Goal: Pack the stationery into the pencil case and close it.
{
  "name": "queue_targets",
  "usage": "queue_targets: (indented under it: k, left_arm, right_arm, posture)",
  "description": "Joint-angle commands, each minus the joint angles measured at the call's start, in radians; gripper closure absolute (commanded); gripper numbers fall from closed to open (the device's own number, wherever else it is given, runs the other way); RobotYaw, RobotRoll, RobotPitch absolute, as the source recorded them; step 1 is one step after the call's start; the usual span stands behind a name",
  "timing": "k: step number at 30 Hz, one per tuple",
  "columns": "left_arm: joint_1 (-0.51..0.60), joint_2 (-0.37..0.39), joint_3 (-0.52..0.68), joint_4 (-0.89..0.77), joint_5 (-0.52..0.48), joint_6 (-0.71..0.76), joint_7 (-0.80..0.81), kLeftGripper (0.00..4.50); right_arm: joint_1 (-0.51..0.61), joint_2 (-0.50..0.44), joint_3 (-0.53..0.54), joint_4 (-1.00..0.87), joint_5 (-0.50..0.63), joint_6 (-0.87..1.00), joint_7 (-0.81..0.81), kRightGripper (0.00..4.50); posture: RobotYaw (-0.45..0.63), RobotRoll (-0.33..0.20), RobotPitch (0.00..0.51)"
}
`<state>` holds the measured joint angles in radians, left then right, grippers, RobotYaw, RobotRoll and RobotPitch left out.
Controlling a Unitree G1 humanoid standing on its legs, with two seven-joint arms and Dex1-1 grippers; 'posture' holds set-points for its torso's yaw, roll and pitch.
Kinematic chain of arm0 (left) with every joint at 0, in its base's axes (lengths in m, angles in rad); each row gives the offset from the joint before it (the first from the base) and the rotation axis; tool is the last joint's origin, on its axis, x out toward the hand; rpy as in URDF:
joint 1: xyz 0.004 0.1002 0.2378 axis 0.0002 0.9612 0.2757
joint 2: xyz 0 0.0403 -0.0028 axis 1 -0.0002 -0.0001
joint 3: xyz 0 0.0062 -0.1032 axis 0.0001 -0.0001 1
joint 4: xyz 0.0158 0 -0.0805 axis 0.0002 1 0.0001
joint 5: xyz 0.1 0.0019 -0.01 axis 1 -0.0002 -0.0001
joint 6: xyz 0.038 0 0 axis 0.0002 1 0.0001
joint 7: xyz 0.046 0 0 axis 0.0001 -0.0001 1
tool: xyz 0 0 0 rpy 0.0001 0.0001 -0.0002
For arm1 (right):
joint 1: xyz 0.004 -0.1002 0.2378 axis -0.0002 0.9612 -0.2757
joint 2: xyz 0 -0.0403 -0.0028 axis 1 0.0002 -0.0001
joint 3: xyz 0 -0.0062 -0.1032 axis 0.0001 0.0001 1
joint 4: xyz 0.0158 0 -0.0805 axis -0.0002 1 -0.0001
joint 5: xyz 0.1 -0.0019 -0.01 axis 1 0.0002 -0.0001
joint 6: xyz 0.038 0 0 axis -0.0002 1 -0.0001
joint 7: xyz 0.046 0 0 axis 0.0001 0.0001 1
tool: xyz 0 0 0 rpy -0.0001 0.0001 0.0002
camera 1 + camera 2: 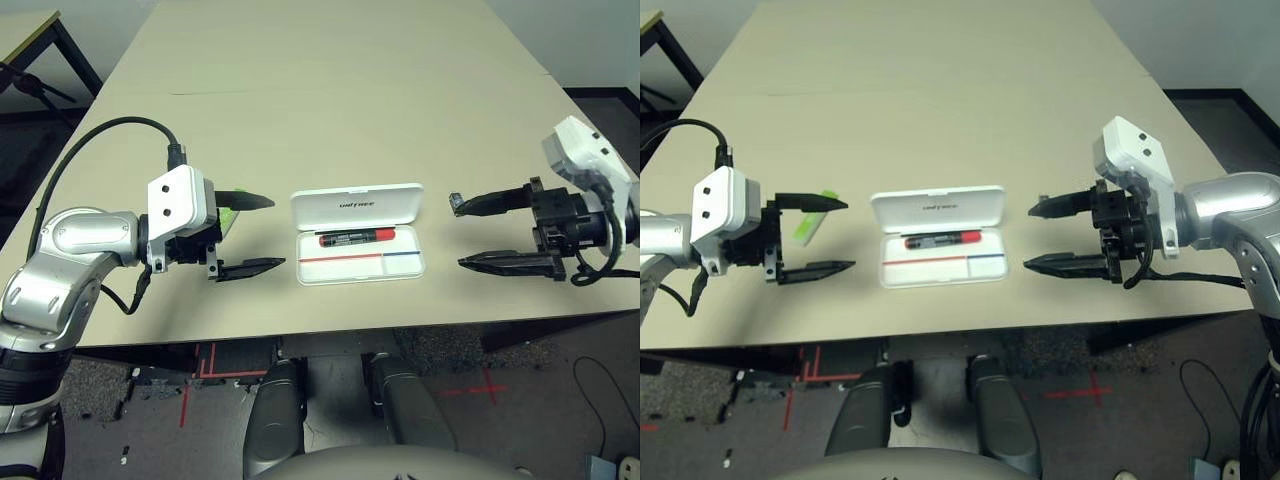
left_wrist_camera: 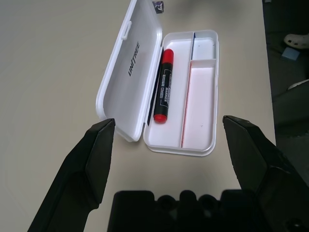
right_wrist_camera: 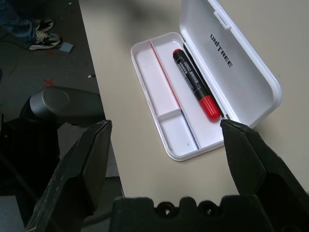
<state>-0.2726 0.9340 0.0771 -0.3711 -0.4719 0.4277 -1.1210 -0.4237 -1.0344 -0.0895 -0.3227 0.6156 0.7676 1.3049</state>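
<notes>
The pencil case [image 1: 358,236] is a flat white rectangular box with rounded corners, lying open on the desk [image 1: 330,90] near its front edge, long side running left to right. Its lid [image 1: 356,205] stands tilted up along the far side and carries small dark lettering. A thin red-and-blue line crosses the tray. The red marker pen [image 1: 356,237] lies flat in the far compartment, parallel to the hinge. The lime-green marker [image 1: 810,226] lies on the desk left of the case, partly hidden.
</notes>
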Motion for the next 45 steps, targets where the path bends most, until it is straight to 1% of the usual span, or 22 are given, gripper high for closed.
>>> queue_targets:
  k: [1,5,8,10,13,17,19,22,26,33,36,39,43,45]
  left_arm:
    - [-0.007,0.027,-0.004,-0.004,0.017,0.057,0.03,0.0]
    - [-0.022,0.059,-0.024,-0.02,0.041,0.2,0.113,0.0]
    - [-0.054,0.079,-0.051,-0.024,0.067,0.326,0.18,0.0]
    - [-0.084,0.074,-0.067,-0.017,0.084,0.4,0.232,0.0]
    - [-0.153,0.022,-0.086,0.031,0.114,0.532,0.35,0.0]
    - [-0.248,-0.109,-0.048,0.142,0.135,0.733,0.526,0.0]
    - [-0.264,-0.132,-0.051,0.176,0.147,0.769,0.558,0.0]
    - [-0.283,-0.176,-0.045,0.198,0.135,0.827,0.594,0.0]
    - [-0.3,-0.216,-0.063,0.23,0.148,0.84,0.63,0.0]
    - [-0.314,-0.269,-0.083,0.335,0.186,0.786,0.678,0.0]
    - [-0.304,-0.305,-0.079,0.391,0.204,0.744,0.706,0.0]
    - [-0.297,-0.324,-0.077,0.438,0.219,0.706,0.718,0.0]
    - [-0.292,-0.328,-0.085,0.475,0.234,0.672,0.716,0.0]
    - [-0.29,-0.328,-0.088,0.48,0.236,0.667,0.712,0.37]
  right_arm:
    - [0.003,-0.007,-0.003,-0.028,0.013,-0.014,-0.006,0.04]
    - [0.001,-0.005,0.004,-0.032,0.012,-0.018,-0.011,0.04]
    - [0.001,-0.008,0.013,-0.028,0.0,-0.031,-0.011,0.04]
    - [0.003,-0.009,0.017,-0.027,-0.003,-0.037,-0.011,0.04]
    - [0.004,-0.01,0.019,-0.026,-0.002,-0.039,-0.012,0.04]
    - [0.005,-0.01,0.024,-0.025,-0.003,-0.042,-0.015,0.04]
    - [0.007,-0.012,0.025,-0.025,-0.004,-0.042,-0.016,0.04]
    - [0.011,-0.017,0.027,-0.024,-0.007,-0.045,-0.015,0.04]
    - [0.016,-0.019,0.03,-0.024,-0.01,-0.049,-0.015,0.04]
    - [0.019,-0.021,0.036,-0.03,-0.008,-0.05,-0.019,0.04]
    - [0.025,-0.019,0.036,-0.035,-0.006,-0.05,-0.022,0.04]
    - [0.03,-0.018,0.037,-0.039,-0.007,-0.051,-0.024,0.04]
    - [0.031,-0.018,0.038,-0.038,-0.01,-0.055,-0.025,0.04]
    - [0.03,-0.016,0.039,-0.038,-0.01,-0.056,-0.025,0.0]
  posture:
    - [-0.05,0.0,0.151]
    - [-0.05,0.0,0.151]
    - [-0.04,0.0,0.148]
    - [-0.04,0.0,0.148]
    - [-0.04,0.0,0.15]
    - [-0.04,0.0,0.152]
    - [-0.04,0.0,0.152]
    - [-0.05,0.0,0.155]
    - [-0.05,0.0,0.157]
    - [-0.06,0.0,0.161]
    - [-0.06,0.0,0.162]
    - [-0.07,0.0,0.164]
    - [-0.07,0.0,0.165]
    - [-0.07,0.0,0.165]
